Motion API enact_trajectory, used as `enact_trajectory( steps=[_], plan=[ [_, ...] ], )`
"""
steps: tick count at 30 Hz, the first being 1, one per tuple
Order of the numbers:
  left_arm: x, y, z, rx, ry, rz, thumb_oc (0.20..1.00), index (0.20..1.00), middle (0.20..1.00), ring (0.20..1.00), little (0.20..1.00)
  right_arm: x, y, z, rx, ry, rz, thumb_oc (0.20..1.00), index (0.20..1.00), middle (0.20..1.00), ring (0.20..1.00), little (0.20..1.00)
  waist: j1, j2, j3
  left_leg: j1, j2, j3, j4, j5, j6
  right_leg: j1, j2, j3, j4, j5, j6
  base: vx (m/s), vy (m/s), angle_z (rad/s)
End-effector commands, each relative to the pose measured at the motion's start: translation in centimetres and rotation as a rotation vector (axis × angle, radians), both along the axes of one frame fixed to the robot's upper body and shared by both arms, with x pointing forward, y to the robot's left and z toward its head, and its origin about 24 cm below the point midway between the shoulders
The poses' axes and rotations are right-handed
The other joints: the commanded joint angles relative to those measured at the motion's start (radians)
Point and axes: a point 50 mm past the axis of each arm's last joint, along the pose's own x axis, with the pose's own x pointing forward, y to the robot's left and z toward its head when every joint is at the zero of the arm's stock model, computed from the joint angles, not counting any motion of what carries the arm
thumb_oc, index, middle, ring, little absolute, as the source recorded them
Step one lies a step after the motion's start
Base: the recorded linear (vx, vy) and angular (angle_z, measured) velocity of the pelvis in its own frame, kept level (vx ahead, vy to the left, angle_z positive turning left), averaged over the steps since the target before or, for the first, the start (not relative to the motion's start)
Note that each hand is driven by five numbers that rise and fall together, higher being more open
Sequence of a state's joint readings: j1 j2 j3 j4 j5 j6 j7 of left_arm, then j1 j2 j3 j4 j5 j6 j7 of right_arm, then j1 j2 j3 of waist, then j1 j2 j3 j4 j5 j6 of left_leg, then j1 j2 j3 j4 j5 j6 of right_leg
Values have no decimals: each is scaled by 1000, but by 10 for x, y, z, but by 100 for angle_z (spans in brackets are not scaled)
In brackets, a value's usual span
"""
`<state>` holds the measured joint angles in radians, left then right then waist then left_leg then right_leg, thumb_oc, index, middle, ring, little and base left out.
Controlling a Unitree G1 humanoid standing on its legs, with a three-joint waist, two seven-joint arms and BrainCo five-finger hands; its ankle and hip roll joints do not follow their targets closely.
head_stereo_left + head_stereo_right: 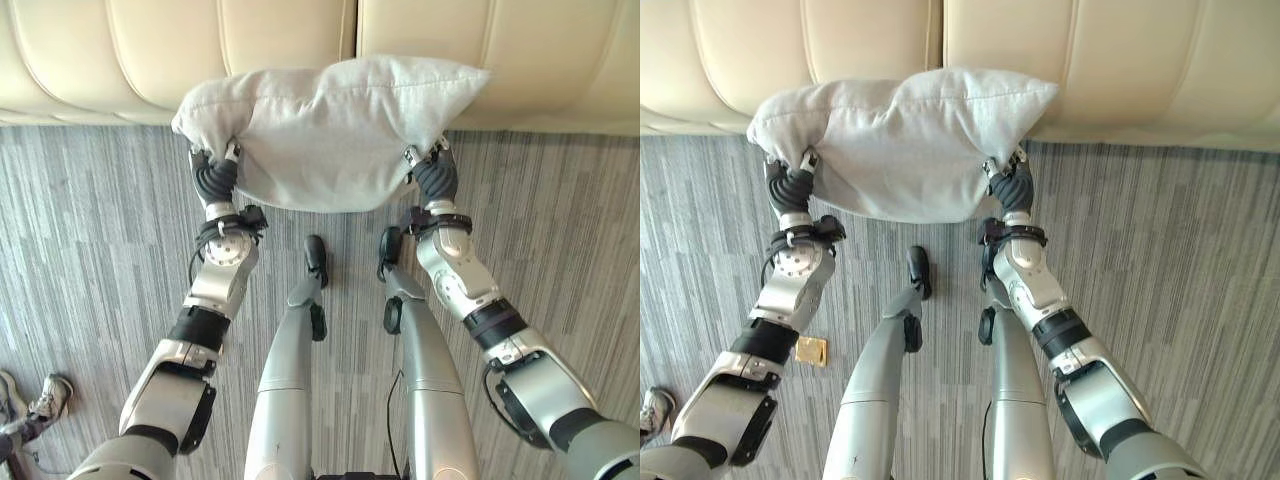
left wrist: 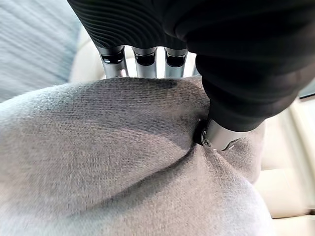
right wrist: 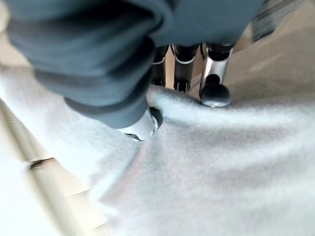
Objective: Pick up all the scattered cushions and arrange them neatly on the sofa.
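I hold one grey cushion [image 1: 325, 135] up in the air with both my hands. My left hand [image 1: 213, 176] grips its left end — my thumb [image 2: 216, 139] pushes into the soft cloth and my fingers [image 2: 142, 59] go behind the near edge. My right hand [image 1: 434, 175] pinches the right end the same way. The far side of the cushion sits in front of the cream sofa [image 1: 120, 55]. Below me is the grey striped floor [image 1: 90, 250] — a shoe [image 1: 45, 400] lies near my left arm.
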<state>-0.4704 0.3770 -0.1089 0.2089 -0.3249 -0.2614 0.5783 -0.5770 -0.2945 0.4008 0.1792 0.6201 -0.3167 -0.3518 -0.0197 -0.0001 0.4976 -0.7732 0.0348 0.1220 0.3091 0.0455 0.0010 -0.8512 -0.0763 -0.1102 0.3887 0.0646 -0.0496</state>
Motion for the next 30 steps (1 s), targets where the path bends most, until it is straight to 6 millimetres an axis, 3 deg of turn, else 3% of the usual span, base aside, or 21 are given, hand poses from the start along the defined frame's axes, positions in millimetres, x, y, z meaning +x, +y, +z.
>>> enact_trajectory(
  steps=[1, 3, 12, 15, 17, 24, 30],
  plan=[
    [-2, -19, 22, 147, -149, -102, 200, 200, 200, 200, 200, -21, 40, 29, 21, -223, 220, 200, 200, 200, 200, 200, -1, -4, -150, 54, 1, -68, -28, -107, -50, 76, -17, 57, -43, -105, 126, 101, -16, -9],
    [-21, -22, -5, 172, -83, -167, 200, 200, 200, 200, 200, -40, 28, 5, -14, -185, 229, 200, 200, 200, 200, 200, -7, -20, -172, 241, 5, -54, -98, -102, -55, 266, -20, 43, -124, -98, 131, 154, 0, -2],
    [-46, -24, -38, 257, 42, -267, 200, 200, 200, 200, 200, -64, -8, -26, -119, -98, 160, 200, 200, 200, 200, 200, -34, -38, -273, 532, 22, -20, -220, -93, -61, 571, -11, 38, -267, -94, 148, 159, 11, -5],
    [-53, -20, -41, 259, 55, -274, 200, 200, 200, 200, 200, -69, -16, -34, -125, -62, 159, 200, 200, 200, 200, 200, -42, -40, -308, 569, 20, -14, -240, -89, -58, 606, -5, 43, -290, -90, 149, 171, 25, -9],
    [-60, -19, -46, 250, 81, -290, 200, 200, 200, 200, 200, -78, -28, -52, -112, 23, 144, 200, 200, 200, 200, 200, -53, -42, -353, 644, 19, 0, -271, -102, -52, 671, 1, 54, -315, -96, 154, 203, 33, -19],
    [-66, -25, -51, 229, 102, -340, 200, 200, 200, 200, 200, -81, -37, -65, -101, 93, 133, 200, 200, 200, 200, 200, -61, -52, -370, 678, 11, 19, -261, -132, -39, 714, -6, 84, -332, -91, 169, 89, 61, -17],
    [-69, -31, -55, 250, 129, -411, 200, 200, 200, 200, 200, -81, -32, -65, -96, 93, 159, 200, 200, 200, 200, 200, -55, -85, -370, 645, -1, 37, -210, -174, -6, 699, -19, 119, -311, -66, 201, 32, 109, -13]
  ],
)
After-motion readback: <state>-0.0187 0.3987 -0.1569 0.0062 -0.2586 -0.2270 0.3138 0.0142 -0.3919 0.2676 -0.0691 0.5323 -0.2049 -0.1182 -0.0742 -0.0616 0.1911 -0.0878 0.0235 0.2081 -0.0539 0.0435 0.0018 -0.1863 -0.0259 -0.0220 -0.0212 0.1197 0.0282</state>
